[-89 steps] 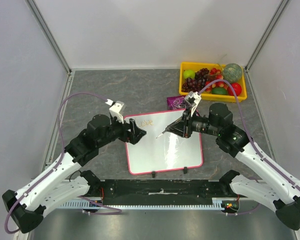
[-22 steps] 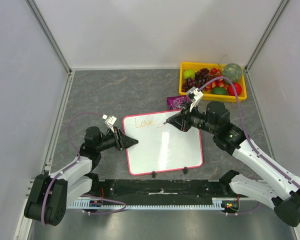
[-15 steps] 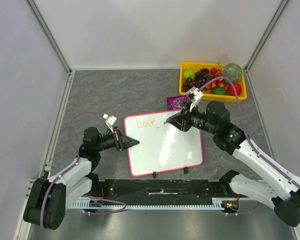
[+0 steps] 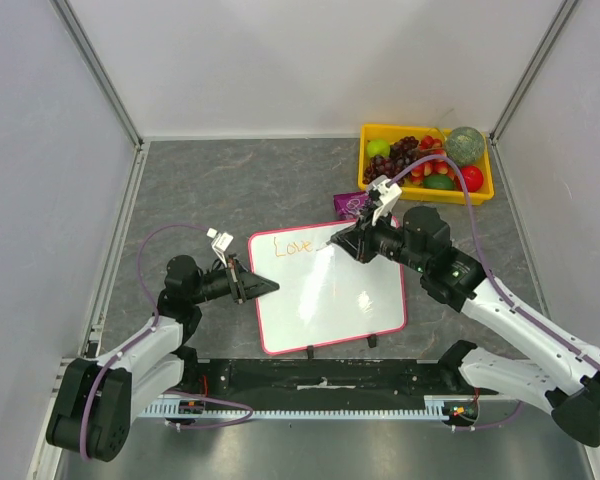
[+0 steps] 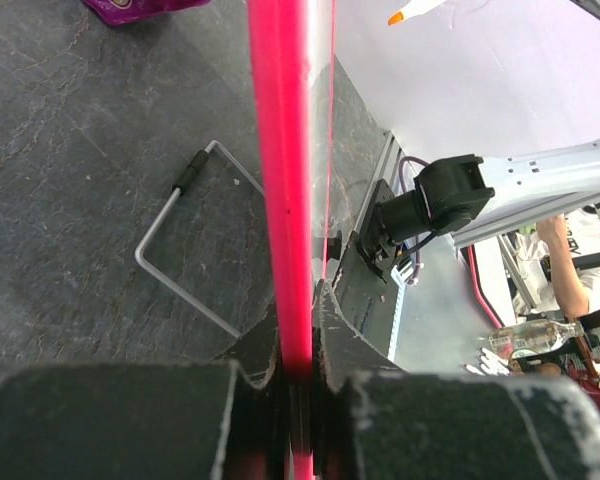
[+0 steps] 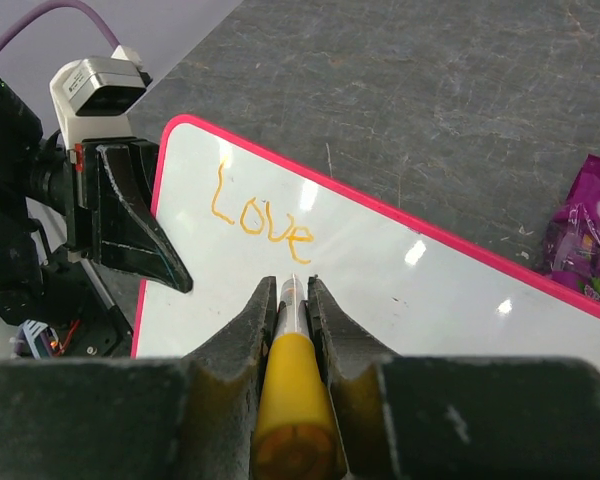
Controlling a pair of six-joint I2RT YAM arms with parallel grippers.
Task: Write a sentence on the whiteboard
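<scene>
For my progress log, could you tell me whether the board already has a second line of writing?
No, the board bears only one orange word, "Love".

Whiteboard [image 4: 330, 300] with orange writing [image 4: 293, 246], left end effector [image 4: 270, 287] at left edge

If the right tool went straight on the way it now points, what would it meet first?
The whiteboard. The marker clamped in the right tool aims at its white face just beside the word "Love"; the tip looks very close, though contact is unclear.
</scene>
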